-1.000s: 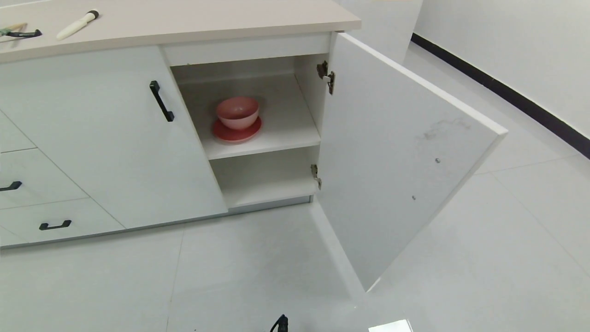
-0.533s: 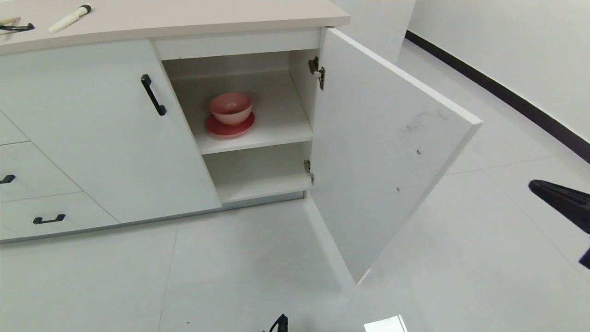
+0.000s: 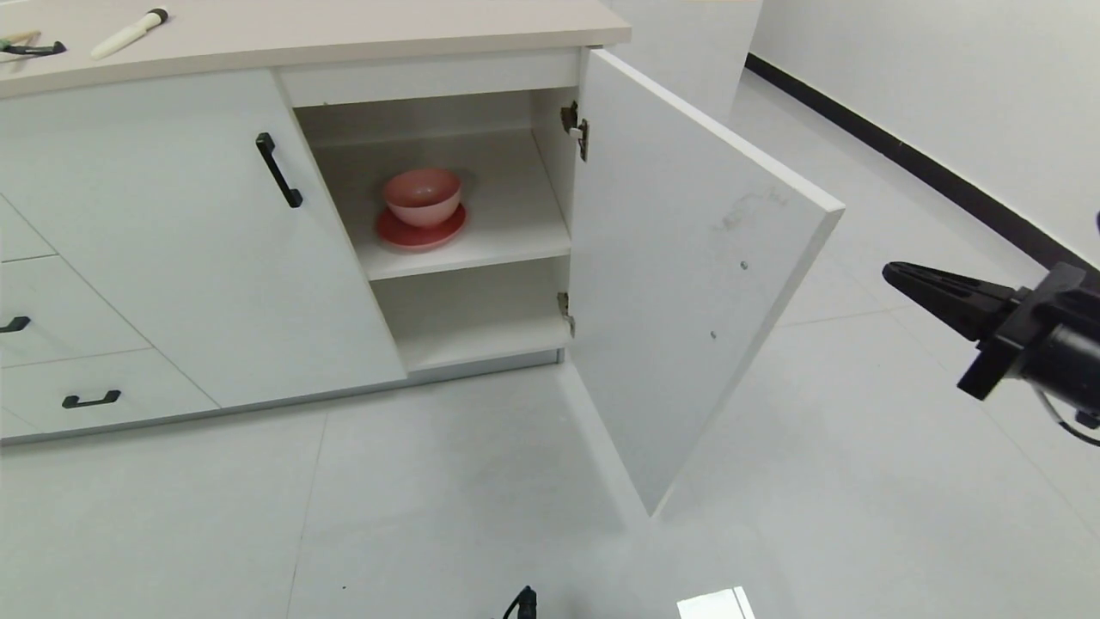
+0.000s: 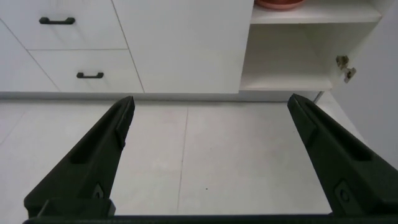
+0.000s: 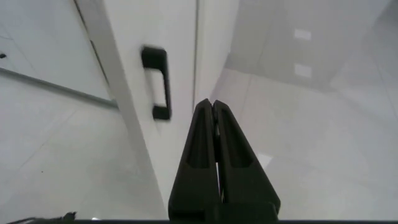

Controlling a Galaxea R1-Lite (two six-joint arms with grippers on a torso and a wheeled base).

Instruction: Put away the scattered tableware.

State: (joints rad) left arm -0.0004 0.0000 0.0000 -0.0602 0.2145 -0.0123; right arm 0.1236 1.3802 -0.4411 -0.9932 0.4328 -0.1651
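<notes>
A pink bowl (image 3: 422, 194) sits on a red plate (image 3: 420, 234) on the upper shelf of the white cabinet (image 3: 468, 249), whose right door (image 3: 687, 275) stands wide open. My right gripper (image 3: 894, 275) is shut and empty, out to the right of the door's free edge at about mid height. In the right wrist view its fingers (image 5: 212, 134) are pressed together and point at the door's outer face beside the black door handle (image 5: 157, 83). My left gripper (image 4: 210, 107) is open and empty, low over the floor facing the cabinet; the red plate's rim (image 4: 280, 5) shows past it.
On the countertop (image 3: 344, 30) at the far left lie a white knife with a black end (image 3: 127, 34) and another utensil (image 3: 26, 45). The left cabinet door (image 3: 198, 232) is closed, with drawers (image 3: 51, 344) beside it. Open floor (image 3: 859, 481) lies right of the door.
The head camera has shifted, so the cabinet sits further left in view. My right gripper has come in from the right edge, moving toward the open door.
</notes>
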